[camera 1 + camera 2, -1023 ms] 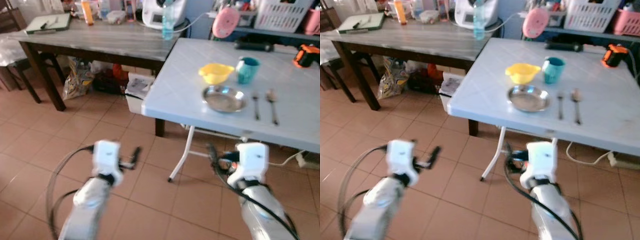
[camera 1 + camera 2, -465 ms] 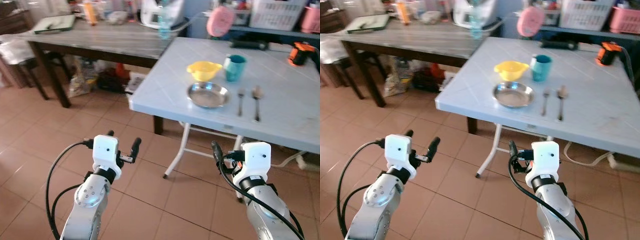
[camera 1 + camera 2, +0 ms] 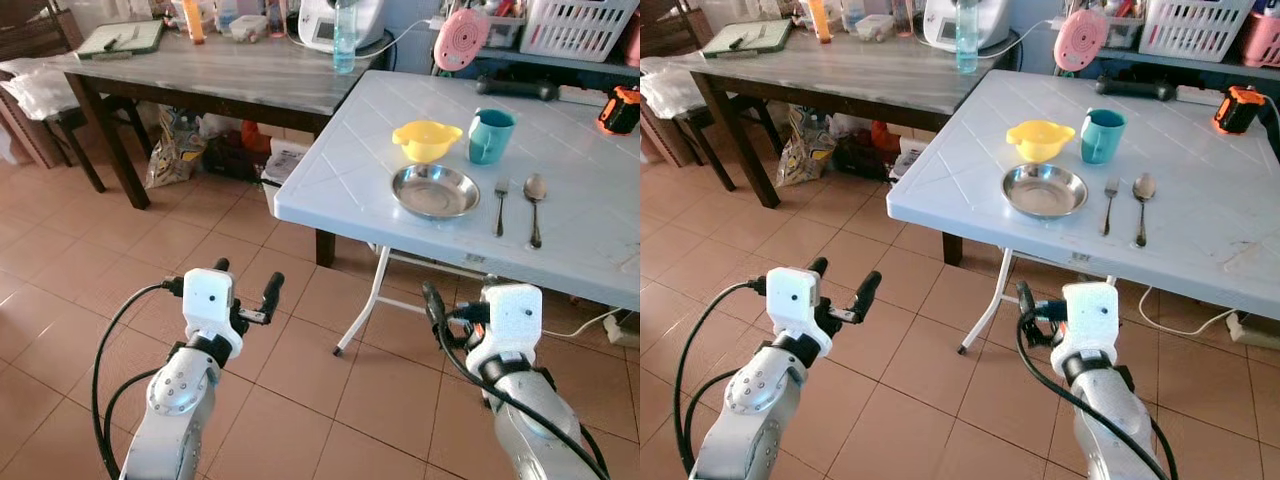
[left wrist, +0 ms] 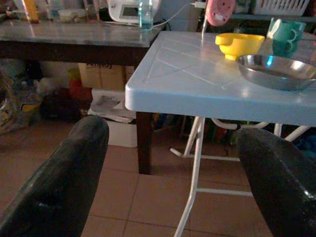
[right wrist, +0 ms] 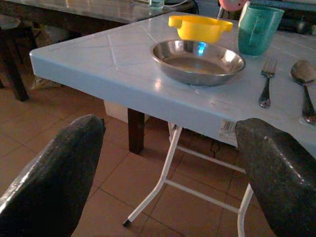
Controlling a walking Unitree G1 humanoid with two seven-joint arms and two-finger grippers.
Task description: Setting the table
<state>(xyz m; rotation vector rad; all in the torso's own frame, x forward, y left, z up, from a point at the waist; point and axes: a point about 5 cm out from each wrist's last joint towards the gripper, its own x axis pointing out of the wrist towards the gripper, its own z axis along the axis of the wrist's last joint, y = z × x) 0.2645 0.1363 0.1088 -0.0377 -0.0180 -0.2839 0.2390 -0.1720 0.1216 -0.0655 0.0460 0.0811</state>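
Observation:
A white folding table (image 3: 350, 170) stands ahead to my right. On it lie a steel plate (image 3: 435, 190), a yellow bowl (image 3: 427, 140) behind it, a teal mug (image 3: 490, 135), and a fork (image 3: 499, 205) and spoon (image 3: 535, 205) to the plate's right. My left gripper (image 3: 246, 276) is held just above table height, open and empty, short of the table's near left corner. My right gripper (image 5: 170, 123) is also open and empty, short of the table's front edge, and its wrist view looks at the plate (image 5: 197, 61).
A dark wooden table (image 3: 200, 75) at the back left carries a bottle (image 3: 345, 22), a cutting board (image 3: 125, 37) and small items. Bags and boxes (image 3: 175, 150) sit under it. A pink fan (image 3: 460, 38), white basket (image 3: 585, 25) and orange tool (image 3: 620, 108) line the far side. The tiled floor (image 3: 320, 400) lies before me.
The whole picture has swayed and turned sharp, so the camera has moved. Both grippers stay open and empty in front of me. The tableware lies as before.

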